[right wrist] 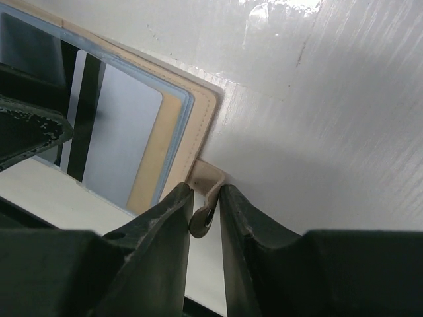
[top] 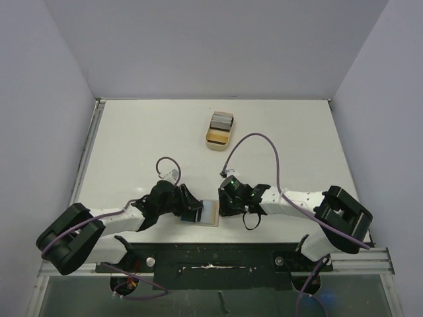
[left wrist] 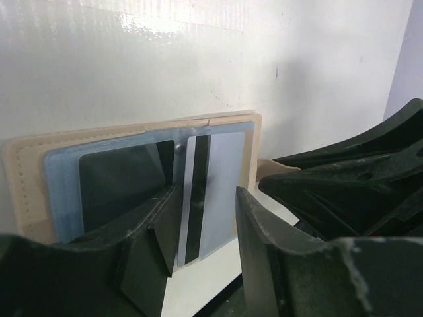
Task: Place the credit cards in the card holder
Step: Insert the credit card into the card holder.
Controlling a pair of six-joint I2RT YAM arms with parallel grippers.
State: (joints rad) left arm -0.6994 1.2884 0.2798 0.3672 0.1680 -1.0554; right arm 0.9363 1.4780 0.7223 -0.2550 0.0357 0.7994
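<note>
You're watching both arms reaching in over the white table (top: 145, 139), and the card holder (top: 211, 218) is lying open and flat near the front edge, right between the two grippers. Your right gripper (right wrist: 205, 193) is pinching the holder's strap tab (right wrist: 202, 212), with the jaws nearly together, the tab and its round snap sitting between them, and the tab bending up off the table. Your left gripper (left wrist: 206, 198) is coming in from the other side, its jaws standing apart with one finger (left wrist: 155, 228) on each long side of the grey-white card with the dark stripe (left wrist: 223, 188). You can't tell from here whether those fingers are actually squeezing that card or just straddling it. The card is lying lengthwise in the holder's right-hand clear pocket, with its near end about level with the holder's edge. A dark rectangle (left wrist: 122, 181) is showing in the left-hand pocket. Well behind all this, toward the far side, the tan tray (top: 213, 141) is sitting with a few pale and dark flat pieces (top: 222, 121) stacked at its far end, too small to call.
</note>
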